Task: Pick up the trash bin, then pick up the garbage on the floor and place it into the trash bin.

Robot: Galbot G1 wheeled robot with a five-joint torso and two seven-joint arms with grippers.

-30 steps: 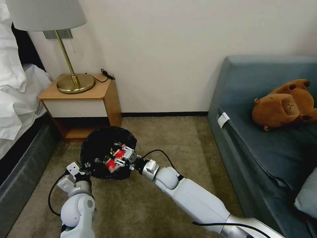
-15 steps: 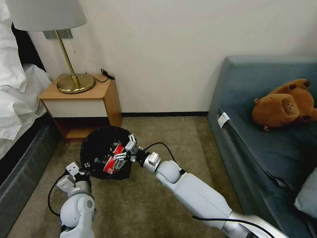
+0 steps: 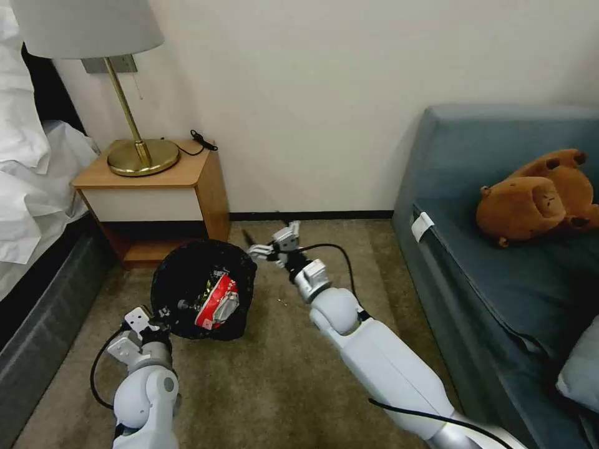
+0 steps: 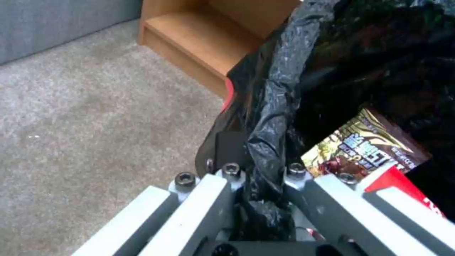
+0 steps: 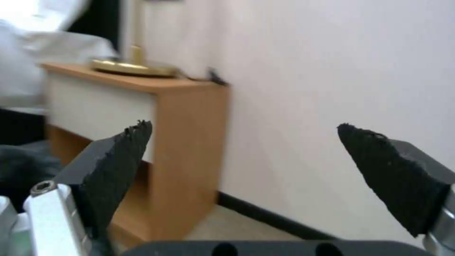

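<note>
The trash bin [image 3: 181,274], round and lined with a crinkled black bag, hangs tilted just above the carpet. My left gripper [image 3: 163,310] is shut on its near rim; the left wrist view shows that gripper [image 4: 258,170] pinching the bag's edge [image 4: 275,106]. Garbage lies inside the bin: a crushed red-and-white cup [image 3: 217,302], also seen as a red cup [image 4: 403,185] beside a brown-gold snack wrapper [image 4: 365,145]. My right gripper [image 3: 265,236] is open and holds nothing, up and to the right of the bin's rim. Its black fingertips stand wide apart around the gripper's middle [image 5: 244,129].
A wooden nightstand [image 3: 159,181] with a brass lamp [image 3: 134,156] stands against the wall just behind the bin, and the bed [image 3: 31,187] lies to its left. A blue sofa [image 3: 499,262] with a brown plush toy [image 3: 540,196] runs along the right. Open carpet [image 3: 324,237] lies between.
My right gripper has let go of the red-and-white cup, which now lies in the bin. It has drawn back up and to the right, out of the bin. The left arm and bin held still.
</note>
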